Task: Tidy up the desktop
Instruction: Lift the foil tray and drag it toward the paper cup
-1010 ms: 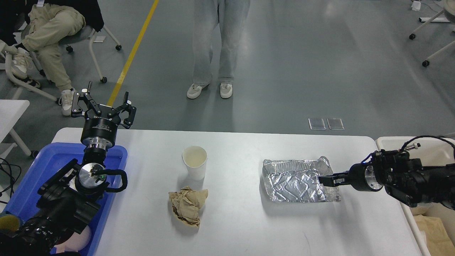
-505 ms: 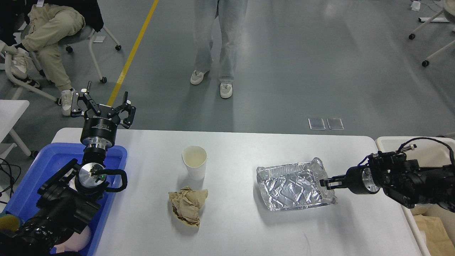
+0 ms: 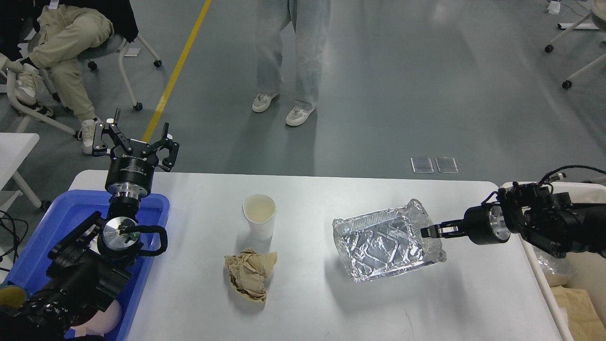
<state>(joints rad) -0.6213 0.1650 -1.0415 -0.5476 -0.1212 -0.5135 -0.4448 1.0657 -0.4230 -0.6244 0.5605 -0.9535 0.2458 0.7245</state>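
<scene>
The white desktop point(image 3: 312, 303) holds a white paper cup point(image 3: 259, 215) standing upright at center left, a crumpled brown paper ball point(image 3: 249, 274) in front of it, and a crinkled foil tray point(image 3: 381, 244) at center right. My right gripper point(image 3: 430, 231) is shut on the foil tray's right rim and holds that side tilted up off the desktop. My left gripper point(image 3: 135, 142) is open and empty, pointing up above the far left corner of the desktop, over the blue plastic tray point(image 3: 57, 213).
A white bin point(image 3: 563, 284) with brown paper inside stands at the desktop's right edge. A smaller white table point(image 3: 14, 147) is at far left. A standing person point(image 3: 279, 57) and a seated person point(image 3: 61, 42) are beyond the desktop.
My right gripper has lifted and turned the foil tray, its right side rising and the tray shifting left. The left arm has barely moved. The standing person stepped.
</scene>
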